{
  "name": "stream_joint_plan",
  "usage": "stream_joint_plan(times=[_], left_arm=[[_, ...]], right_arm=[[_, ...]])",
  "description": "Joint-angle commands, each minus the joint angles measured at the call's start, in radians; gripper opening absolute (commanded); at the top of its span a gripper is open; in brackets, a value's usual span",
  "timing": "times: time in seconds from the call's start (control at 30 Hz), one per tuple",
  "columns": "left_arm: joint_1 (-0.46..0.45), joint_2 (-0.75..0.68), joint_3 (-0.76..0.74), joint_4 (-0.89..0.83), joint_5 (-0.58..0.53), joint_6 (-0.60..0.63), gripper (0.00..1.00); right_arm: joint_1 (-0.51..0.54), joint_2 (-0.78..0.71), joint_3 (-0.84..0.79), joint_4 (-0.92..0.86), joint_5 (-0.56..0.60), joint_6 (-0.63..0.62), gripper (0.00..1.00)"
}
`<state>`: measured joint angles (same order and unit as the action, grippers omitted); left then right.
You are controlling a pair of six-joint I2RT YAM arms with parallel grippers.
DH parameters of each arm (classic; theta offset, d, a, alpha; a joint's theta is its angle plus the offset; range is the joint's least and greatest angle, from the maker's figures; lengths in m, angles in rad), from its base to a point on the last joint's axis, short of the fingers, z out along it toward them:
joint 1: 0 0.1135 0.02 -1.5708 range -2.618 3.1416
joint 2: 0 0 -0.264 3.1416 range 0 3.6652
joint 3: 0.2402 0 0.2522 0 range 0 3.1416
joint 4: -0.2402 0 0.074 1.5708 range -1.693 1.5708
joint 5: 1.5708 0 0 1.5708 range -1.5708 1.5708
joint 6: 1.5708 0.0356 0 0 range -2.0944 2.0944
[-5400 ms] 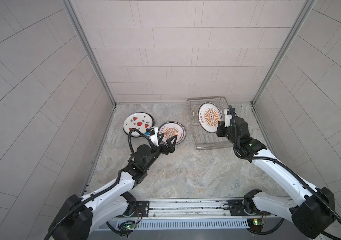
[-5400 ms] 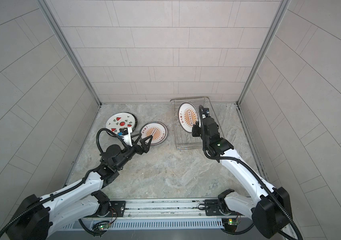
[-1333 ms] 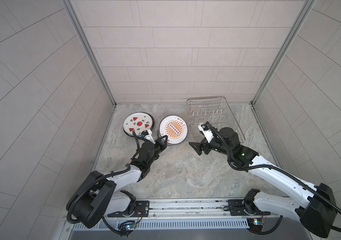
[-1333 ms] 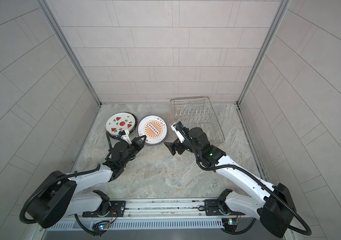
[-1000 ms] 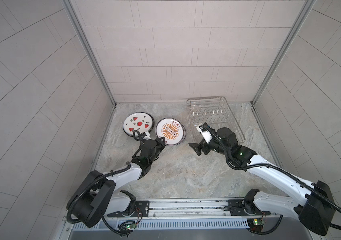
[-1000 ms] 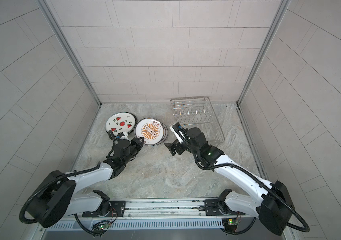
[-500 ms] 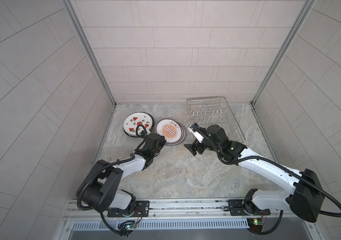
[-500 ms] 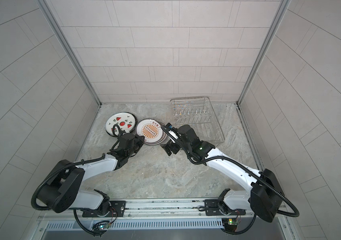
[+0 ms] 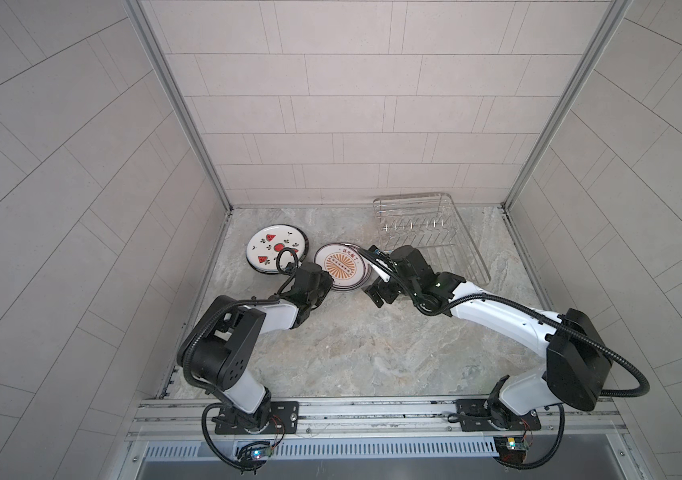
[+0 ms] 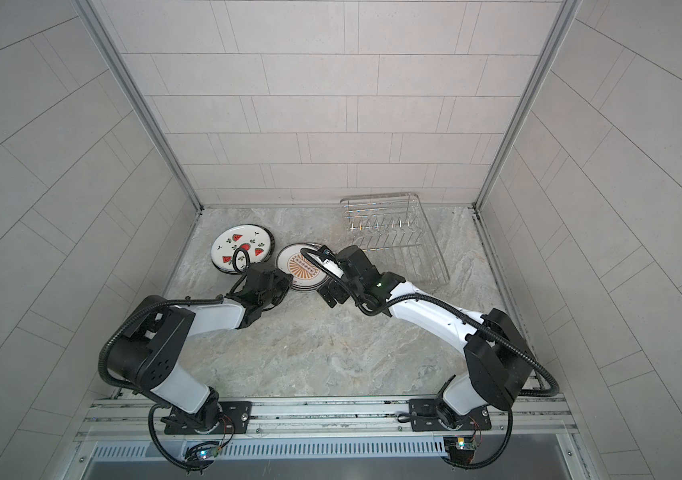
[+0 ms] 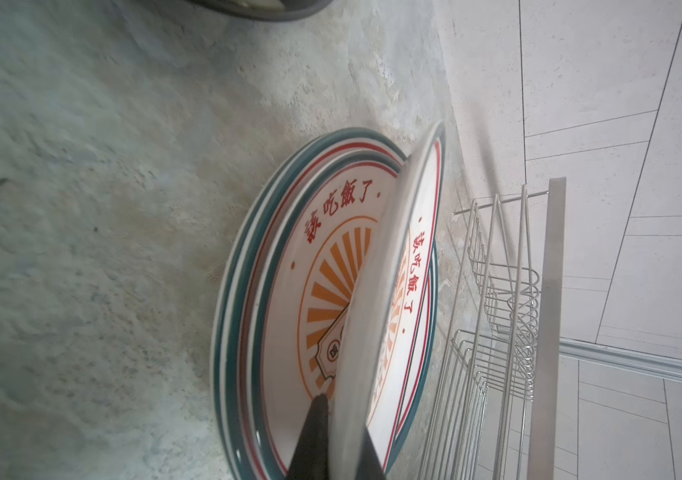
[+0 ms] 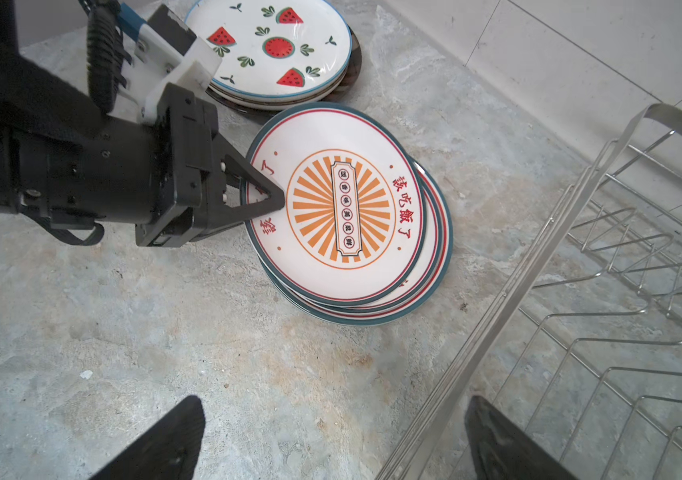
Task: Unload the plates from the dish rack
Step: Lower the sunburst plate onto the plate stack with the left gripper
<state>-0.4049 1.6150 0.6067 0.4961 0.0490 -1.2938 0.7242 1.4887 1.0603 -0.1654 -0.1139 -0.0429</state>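
On the pile (image 12: 435,266) the last plate (image 12: 343,208) has come down, left gripper (image 12: 275,203) still pinching it, right gripper (image 12: 335,419) open, dish rack (image 9: 414,199) empty.

My dish rack (image 9: 426,239), a silver wire basket with a row of upright tines, sat at the back right, and all five plates lay outside it, to its left in both top views. The white watermelon plate (image 9: 276,248) rested flat on the dark-rimmed plate (image 12: 355,58), of which only an edge showed. Just beside that pair sat the sunburst stack (image 12: 435,266) of two teal-rimmed plates, slightly offset. The top sunburst plate (image 12: 341,208) was tilted above them, its near rim pinched in my left gripper (image 12: 275,205).
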Motion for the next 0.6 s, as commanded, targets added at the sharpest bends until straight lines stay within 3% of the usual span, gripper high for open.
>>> stream_joint_plan(times=[0.0, 0.13, 0.57], left_arm=[[0.016, 0.026, 0.023, 0.007, 0.058, -0.019, 0.13], [0.023, 0.049, 0.036, 0.005, 0.104, -0.012, 0.31], [0.021, 0.000, 0.046, -0.116, -0.017, 0.078, 0.34]], right_arm=[[0.006, 0.003, 0.023, -0.015, 0.039, -0.015, 1.00], [0.006, 0.012, 0.032, -0.020, 0.051, -0.012, 1.00], [0.007, 0.008, 0.029, -0.013, 0.084, -0.012, 1.00]])
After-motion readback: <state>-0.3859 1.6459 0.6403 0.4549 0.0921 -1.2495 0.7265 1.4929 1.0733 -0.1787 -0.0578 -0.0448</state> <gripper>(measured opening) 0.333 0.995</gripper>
